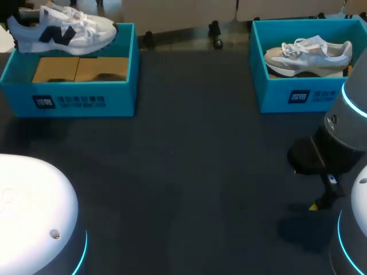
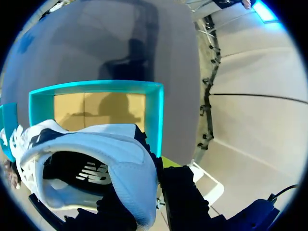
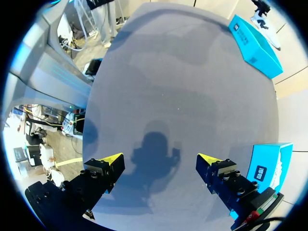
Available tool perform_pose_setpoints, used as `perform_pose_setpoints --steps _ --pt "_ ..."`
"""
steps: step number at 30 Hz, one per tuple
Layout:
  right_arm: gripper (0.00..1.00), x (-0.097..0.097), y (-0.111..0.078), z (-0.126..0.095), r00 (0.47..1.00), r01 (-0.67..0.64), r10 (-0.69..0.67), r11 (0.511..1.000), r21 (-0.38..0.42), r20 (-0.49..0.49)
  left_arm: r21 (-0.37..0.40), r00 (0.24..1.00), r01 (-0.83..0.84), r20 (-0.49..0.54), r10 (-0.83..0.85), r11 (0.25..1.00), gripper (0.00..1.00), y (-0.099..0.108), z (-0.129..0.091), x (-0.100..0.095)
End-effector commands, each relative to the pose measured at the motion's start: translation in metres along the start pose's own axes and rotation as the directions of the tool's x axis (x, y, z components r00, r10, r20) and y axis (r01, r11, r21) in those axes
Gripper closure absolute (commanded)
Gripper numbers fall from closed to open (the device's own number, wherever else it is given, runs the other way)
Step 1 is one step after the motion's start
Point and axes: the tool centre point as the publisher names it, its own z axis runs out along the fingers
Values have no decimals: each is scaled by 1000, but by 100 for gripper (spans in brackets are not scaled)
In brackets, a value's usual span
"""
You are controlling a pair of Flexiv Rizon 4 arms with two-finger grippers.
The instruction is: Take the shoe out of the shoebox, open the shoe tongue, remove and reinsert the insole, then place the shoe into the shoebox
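The shoe [image 1: 63, 30] hangs over the left shoebox [image 1: 86, 98], left gripper [image 2: 147, 192] pinching its heel; right gripper [image 3: 159, 161] spread; insole [image 2: 91, 174] work, repacking left.

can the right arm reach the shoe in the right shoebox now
Probably yes: the right hand is open and empty, the shoebox has no lid, and the beige shoe lies uncovered.

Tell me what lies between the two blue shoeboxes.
Only bare dark tabletop separates the left shoebox and right shoebox, seen in the head view.
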Motion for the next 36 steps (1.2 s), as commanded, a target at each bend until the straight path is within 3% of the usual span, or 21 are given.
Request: perform_pose_setpoints --steps 1,13,36 --pt "0 1 0 1 1000 1 -1 1000 0 2 -1 1000 -6 -8 6 1000 100 8 2 1" --pt "0 1 0 1 1000 1 -1 1000 0 2 9 1000 -12 -8 13 1000 100 6 4 -3" --pt "0 1 0 1 1000 1 -1 1000 0 2 92 998 56 -40 -53 994 100 19 58 -14"
